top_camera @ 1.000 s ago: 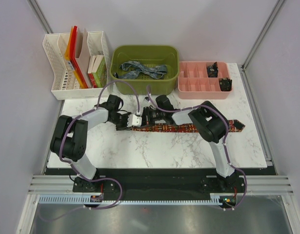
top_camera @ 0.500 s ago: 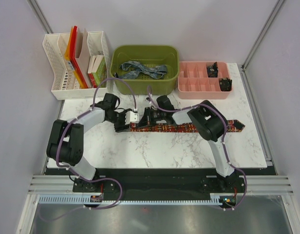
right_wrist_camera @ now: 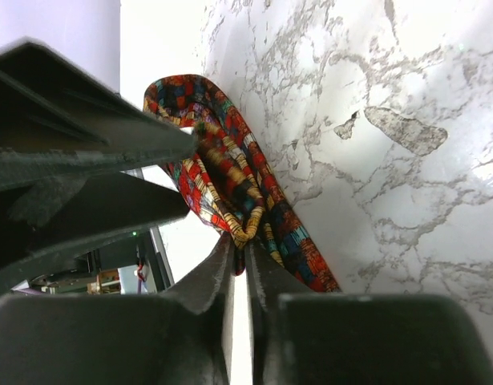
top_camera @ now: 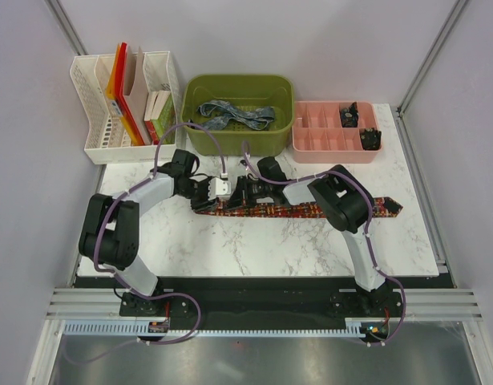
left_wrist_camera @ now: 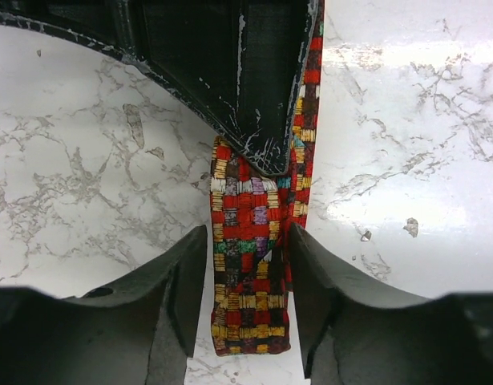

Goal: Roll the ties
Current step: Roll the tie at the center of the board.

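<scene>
A red, orange and dark patterned tie [top_camera: 310, 210] lies across the marble table, its pointed end at the right. At its narrow left end, my left gripper [top_camera: 208, 195] stands open. In the left wrist view the fingers [left_wrist_camera: 190, 273] straddle the flat tie end [left_wrist_camera: 250, 305], with slim gaps on both sides. My right gripper [top_camera: 234, 196] sits just right of it, shut on a raised fold of this tie [right_wrist_camera: 230, 172], the fabric pinched at the tips [right_wrist_camera: 246, 249]. A blue-grey tie [top_camera: 230, 115] lies in the green bin.
The green bin [top_camera: 238, 148] stands at the back centre. A pink compartment tray [top_camera: 334, 152] with small dark items is to its right. A white file rack [top_camera: 98, 120] with books is at the back left. The right gripper's black body [left_wrist_camera: 230, 72] hangs close over the tie in front of the left fingers.
My left gripper has risen a little at the tie's narrow end, still close to the right gripper, its jaws wider. The right gripper stays at the fold.
</scene>
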Controlling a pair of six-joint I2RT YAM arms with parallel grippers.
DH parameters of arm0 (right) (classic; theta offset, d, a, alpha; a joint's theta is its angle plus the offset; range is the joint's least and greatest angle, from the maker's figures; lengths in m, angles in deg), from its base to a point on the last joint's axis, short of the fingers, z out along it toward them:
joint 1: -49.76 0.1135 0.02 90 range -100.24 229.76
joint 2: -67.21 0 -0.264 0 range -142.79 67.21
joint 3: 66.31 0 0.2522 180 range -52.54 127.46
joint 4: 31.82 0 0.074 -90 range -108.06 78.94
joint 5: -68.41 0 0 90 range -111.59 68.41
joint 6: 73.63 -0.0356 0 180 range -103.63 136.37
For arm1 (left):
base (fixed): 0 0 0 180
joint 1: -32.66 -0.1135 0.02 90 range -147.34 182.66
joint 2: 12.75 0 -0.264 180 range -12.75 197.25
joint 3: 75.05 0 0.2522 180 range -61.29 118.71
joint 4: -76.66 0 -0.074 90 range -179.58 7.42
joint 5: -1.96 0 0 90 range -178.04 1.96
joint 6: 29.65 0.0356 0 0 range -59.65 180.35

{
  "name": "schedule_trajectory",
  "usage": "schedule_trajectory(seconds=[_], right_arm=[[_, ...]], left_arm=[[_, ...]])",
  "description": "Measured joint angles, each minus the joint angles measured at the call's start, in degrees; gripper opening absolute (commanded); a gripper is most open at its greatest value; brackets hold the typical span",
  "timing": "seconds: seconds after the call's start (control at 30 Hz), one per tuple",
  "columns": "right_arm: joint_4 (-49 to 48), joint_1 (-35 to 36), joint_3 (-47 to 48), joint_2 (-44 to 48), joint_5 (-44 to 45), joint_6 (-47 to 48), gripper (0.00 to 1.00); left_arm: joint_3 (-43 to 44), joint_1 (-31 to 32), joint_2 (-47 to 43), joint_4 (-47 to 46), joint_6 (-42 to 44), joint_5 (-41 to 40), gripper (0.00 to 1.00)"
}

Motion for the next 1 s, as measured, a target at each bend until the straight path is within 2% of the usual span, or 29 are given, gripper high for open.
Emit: schedule_trajectory(seconds=[0.13,0.17,0.27,0.47,0.63,0.83,1.0], right_arm=[[0.0,-0.1,0.0,0.0,0.0,-0.3,0.29],[0.1,-0.1,0.0,0.0,0.0,-0.5,0.35],[0.5,-0.3,0.5,0.0,-0.2,-1.2,0.46],[1.4,-0.5,1.9,0.0,-0.4,-2.5,0.56],[1.9,-0.6,2.0,0.1,-1.2,-3.1,0.63],[2.4,-0.9,2.3,0.1,-1.6,-4.2,0.61],[2.8,-0.9,2.5,0.1,-1.3,-5.6,0.53]], left_arm=[[0.0,0.2,0.2,0.0,-0.1,-0.2,0.43],[0.0,0.3,0.3,0.0,-0.1,-0.2,0.43],[-0.1,0.8,0.6,-0.1,-0.1,-0.4,0.43],[-0.3,1.3,1.0,-0.1,-0.1,-1.0,0.43],[-0.3,1.4,2.5,-0.2,-0.1,-2.3,0.39],[-0.3,1.7,2.9,-0.3,-0.3,-3.3,0.39],[-0.3,2.0,2.9,-1.1,-1.6,-3.5,0.39]])
